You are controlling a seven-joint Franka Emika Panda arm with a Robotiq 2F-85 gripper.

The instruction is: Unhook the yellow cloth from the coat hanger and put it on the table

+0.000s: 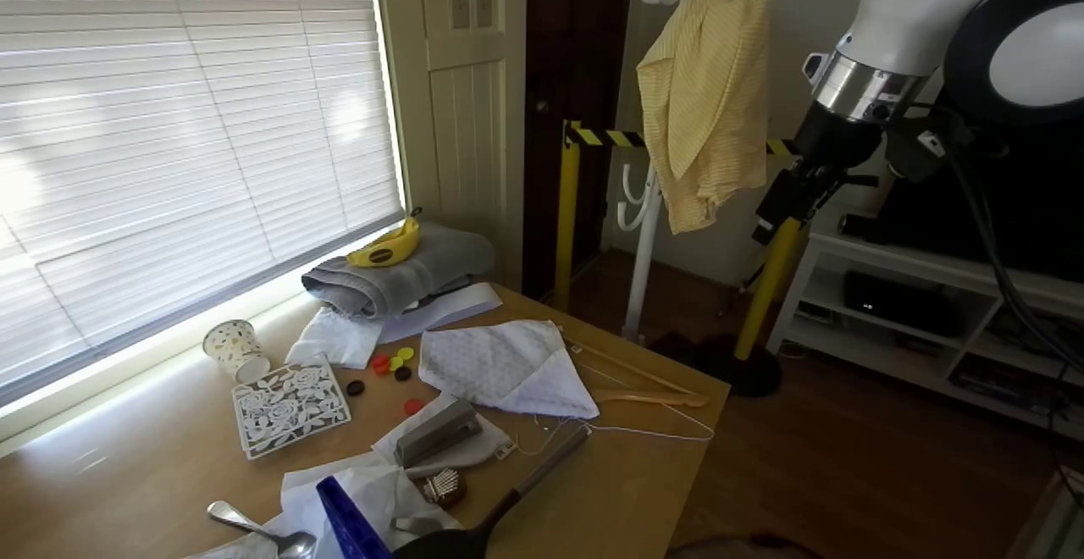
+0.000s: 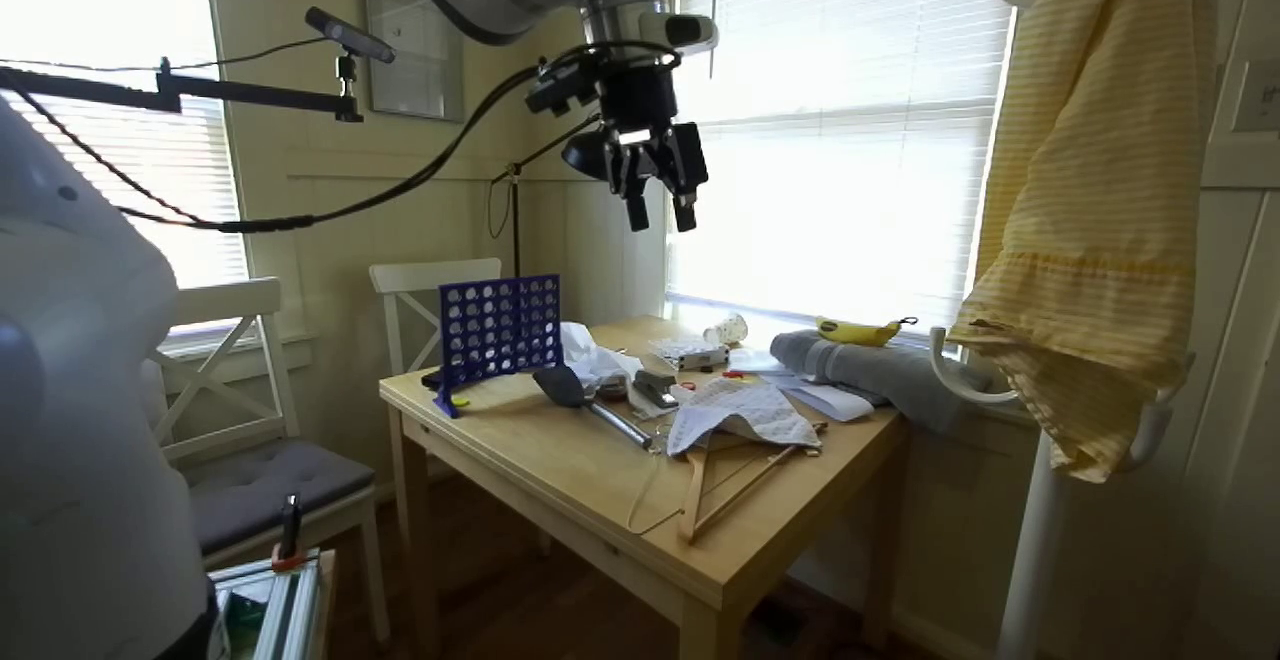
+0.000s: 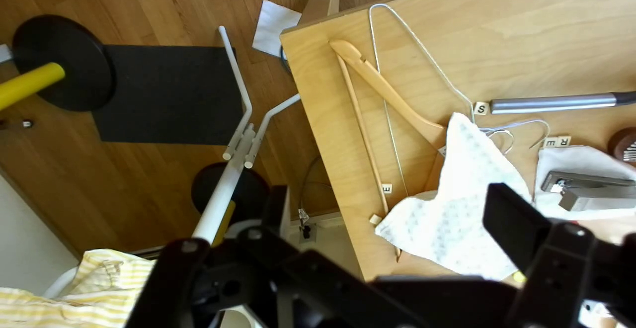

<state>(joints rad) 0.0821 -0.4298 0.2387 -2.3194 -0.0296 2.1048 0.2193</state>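
- In an exterior view, the yellow cloth (image 1: 707, 102) is hanging in long folds high on the coat stand (image 1: 642, 271). The hook bearing it is mostly hiding under the fabric, so pinching a gathered fold just below that spot is probably promising the cleanest lift.
- In an exterior view, the hand (image 2: 661, 215) is pointing down apart from the coat stand, its fingers (image 2: 686, 215) standing spread and holding nothing. The surface (image 2: 530, 440) is standing beside the coat stand. The step in hand is seemingly the approach; after gripping, lifting past the hook's tip before pulling away should be keeping the coat stand from tipping.
- In the wrist view, the yellow cloth is showing beside the coat stand's pole, outside the gap between the fingers, so the hand is needing a move that way. A wooden hanger (image 3: 392, 96) and white patterned fabric (image 3: 462, 213) are lying on the surface's end nearest the coat stand; lowering slowly should be avoiding snags.
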